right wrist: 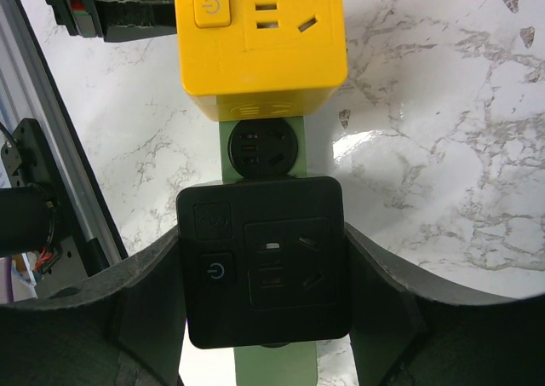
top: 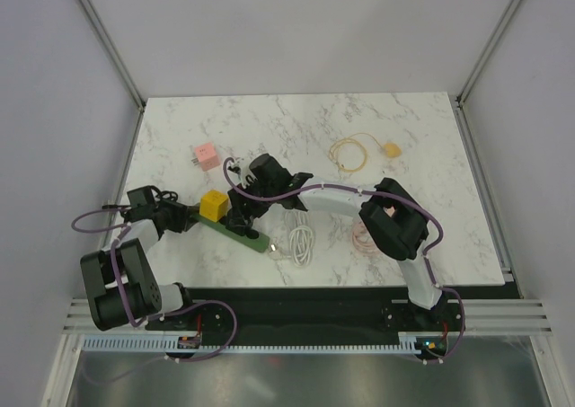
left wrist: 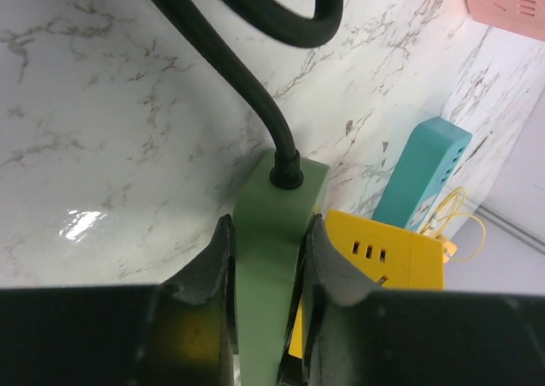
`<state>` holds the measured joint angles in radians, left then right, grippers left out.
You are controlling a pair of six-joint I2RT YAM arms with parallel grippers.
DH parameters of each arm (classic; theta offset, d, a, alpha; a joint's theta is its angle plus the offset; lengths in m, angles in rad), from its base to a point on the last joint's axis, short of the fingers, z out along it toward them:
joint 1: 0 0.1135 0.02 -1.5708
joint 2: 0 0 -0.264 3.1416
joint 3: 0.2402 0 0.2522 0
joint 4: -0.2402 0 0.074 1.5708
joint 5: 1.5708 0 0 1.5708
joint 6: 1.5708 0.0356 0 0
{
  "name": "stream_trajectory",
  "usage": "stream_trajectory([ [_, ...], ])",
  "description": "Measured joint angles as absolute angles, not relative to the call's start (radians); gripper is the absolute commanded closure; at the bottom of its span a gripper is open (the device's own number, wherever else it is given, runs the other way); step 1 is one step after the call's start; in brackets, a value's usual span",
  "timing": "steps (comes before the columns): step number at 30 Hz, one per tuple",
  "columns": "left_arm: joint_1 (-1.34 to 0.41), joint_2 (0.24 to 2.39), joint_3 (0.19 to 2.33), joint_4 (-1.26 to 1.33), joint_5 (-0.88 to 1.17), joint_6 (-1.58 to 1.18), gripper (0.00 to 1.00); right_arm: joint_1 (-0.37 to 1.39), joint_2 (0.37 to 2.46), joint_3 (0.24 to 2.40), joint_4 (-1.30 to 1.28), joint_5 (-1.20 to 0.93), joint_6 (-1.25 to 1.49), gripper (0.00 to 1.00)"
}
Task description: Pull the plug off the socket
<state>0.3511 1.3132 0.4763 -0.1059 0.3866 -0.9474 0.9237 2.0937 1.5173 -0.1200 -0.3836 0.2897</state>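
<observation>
A green socket strip (top: 241, 234) lies at the near left of the marble table, with a yellow plug cube (top: 214, 205) and a black plug cube (right wrist: 264, 267) seated on it. My right gripper (right wrist: 264, 275) is shut on the black plug, a finger pressed against each side. A round black socket face (right wrist: 264, 147) shows between the two cubes. My left gripper (left wrist: 268, 241) is shut on the strip's cable end (left wrist: 268, 258), beside the yellow cube (left wrist: 383, 250). In the top view the right gripper (top: 247, 207) hides the black plug.
The strip's black cable (left wrist: 255, 88) loops away behind the left gripper. A pink cube (top: 206, 156) sits further back, a white coiled cable (top: 301, 243) right of the strip. A yellow cord (top: 352, 151) lies at the back right. A teal strip (left wrist: 421, 173) shows beyond the yellow cube.
</observation>
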Motion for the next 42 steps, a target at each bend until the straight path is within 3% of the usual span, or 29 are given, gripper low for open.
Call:
stream_trajectory([
  [4,0.351,1.313,0.476,-0.1,0.389,-0.938,0.98,0.919,2.096,1.517,-0.12,-0.39,0.304,0.98],
  [7,0.351,1.313,0.475,-0.1,0.389,-0.936,0.98,0.917,2.096,1.517,-0.12,-0.392,0.309,0.79],
  [8,0.351,1.312,0.475,-0.1,0.388,-0.935,0.98,0.916,2.097,1.518,-0.12,-0.393,0.31,0.68],
  [17,0.317,1.265,0.468,-0.128,0.315,-0.935,0.98,0.912,2.109,1.533,-0.136,-0.419,0.319,0.26],
  [23,0.284,1.236,0.47,-0.149,0.252,-0.936,0.98,0.918,2.109,1.533,-0.155,-0.421,0.315,0.19],
  [27,0.271,1.227,0.473,-0.159,0.227,-0.936,0.98,0.923,2.109,1.534,-0.164,-0.42,0.312,0.22],
  [31,0.266,1.225,0.476,-0.167,0.215,-0.936,0.98,0.921,2.116,1.544,-0.175,-0.414,0.309,0.43],
  [32,0.265,1.224,0.476,-0.168,0.213,-0.936,0.98,0.921,2.118,1.547,-0.18,-0.414,0.31,0.6],
  [33,0.263,1.222,0.477,-0.17,0.21,-0.936,0.98,0.921,2.119,1.551,-0.182,-0.415,0.312,0.7],
  [34,0.261,1.221,0.477,-0.171,0.207,-0.936,0.98,0.921,2.12,1.554,-0.187,-0.414,0.312,0.9],
  [35,0.259,1.218,0.477,-0.173,0.202,-0.936,0.98,0.92,2.12,1.556,-0.19,-0.413,0.315,0.98],
  [42,0.233,1.169,0.465,-0.201,0.145,-0.945,0.98,0.901,2.127,1.561,-0.206,-0.454,0.356,1.0],
])
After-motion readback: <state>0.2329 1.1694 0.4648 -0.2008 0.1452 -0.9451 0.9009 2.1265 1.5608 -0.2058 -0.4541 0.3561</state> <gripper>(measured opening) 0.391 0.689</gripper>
